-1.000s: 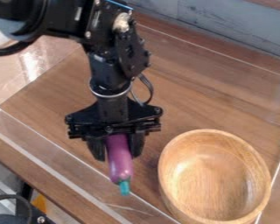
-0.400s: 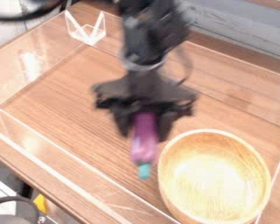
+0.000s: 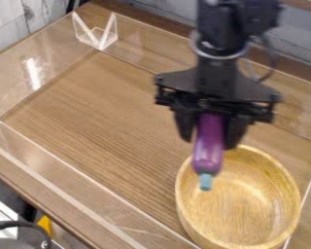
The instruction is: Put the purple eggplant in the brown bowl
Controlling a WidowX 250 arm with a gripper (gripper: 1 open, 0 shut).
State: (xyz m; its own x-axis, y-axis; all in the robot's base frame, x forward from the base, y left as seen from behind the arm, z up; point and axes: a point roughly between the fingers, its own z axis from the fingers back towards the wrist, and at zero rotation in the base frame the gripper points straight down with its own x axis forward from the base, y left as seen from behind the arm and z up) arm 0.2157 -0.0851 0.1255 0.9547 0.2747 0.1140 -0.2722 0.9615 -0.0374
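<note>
We see the purple eggplant (image 3: 209, 144) as a small, elongated, glossy toy with a teal-green stem tip at its lower end; it hangs nearly upright, stem down, pinched at its upper part by the gripper (image 3: 212, 119), whose black jaws are pressed against its sides. We note that the eggplant is clear of the surface (image 3: 100, 117) and is suspended over the far-left part of the brown bowl (image 3: 278, 171), with the stem tip appearing over the bowl's inner wall just inside the rim; we cannot tell whether the tip touches the wood. The bowl is large, round and light brown, with visible grain and a thick rim, and it is much wider than the eggplant is long. It sits at the lower right of the view, and its right side lies close to the picture's edge. The surface is wood-grained and bounded by clear walls (image 3: 35, 60): one runs along the left and near sides, and a folded transparent piece (image 3: 96, 29) stands at the far-left corner. We observe broad bare surface to the left of the gripper, well apart from the bowl, and a narrower strip between the bowl and the near wall.
</note>
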